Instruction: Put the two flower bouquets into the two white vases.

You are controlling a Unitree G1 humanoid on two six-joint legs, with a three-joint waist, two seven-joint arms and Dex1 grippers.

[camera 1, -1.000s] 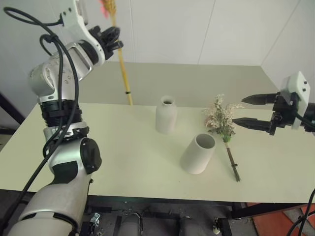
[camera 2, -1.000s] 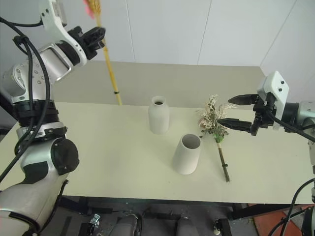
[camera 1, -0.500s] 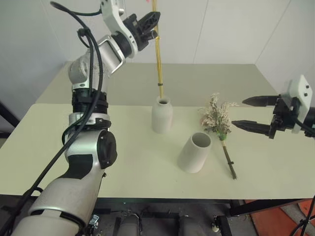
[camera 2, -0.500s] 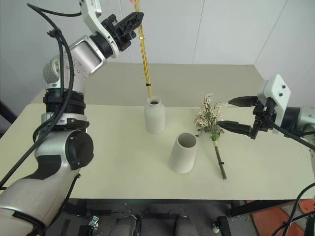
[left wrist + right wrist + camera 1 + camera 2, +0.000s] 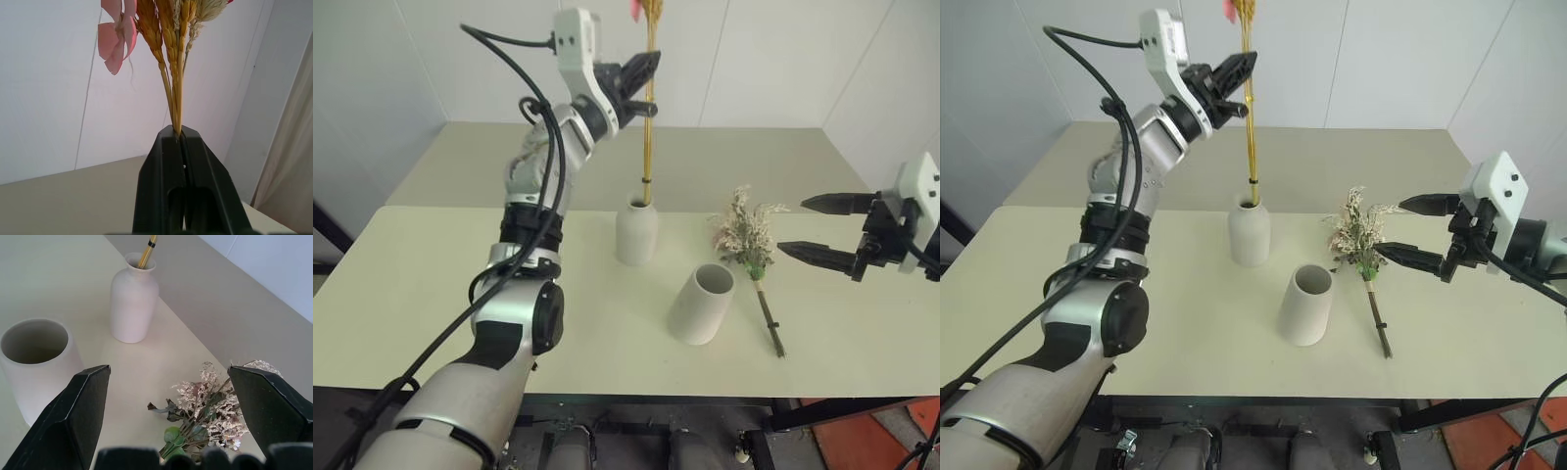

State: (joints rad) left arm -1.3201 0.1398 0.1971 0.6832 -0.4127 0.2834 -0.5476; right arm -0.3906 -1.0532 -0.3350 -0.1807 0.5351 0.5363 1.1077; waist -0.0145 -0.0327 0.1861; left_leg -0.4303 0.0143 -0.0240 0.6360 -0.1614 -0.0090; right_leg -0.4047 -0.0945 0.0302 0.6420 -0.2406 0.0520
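We see the left gripper [image 5: 647,70] clamped on the yellow stalks [image 5: 649,147], tips inside the bottle vase [image 5: 635,233] mid-table; the right gripper [image 5: 822,230] gapes beside the dried white flower bunch [image 5: 746,235].

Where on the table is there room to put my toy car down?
The near left of the table is bare, left of the bottle vase. It is crowded on the right, around the wide vase and the lying bushy bouquet.

Left claw [image 5: 644,70] clamped, right claw [image 5: 815,227] agape

Matt white ceramic-looking vases [image 5: 636,233]; smooth matt table [image 5: 431,294]
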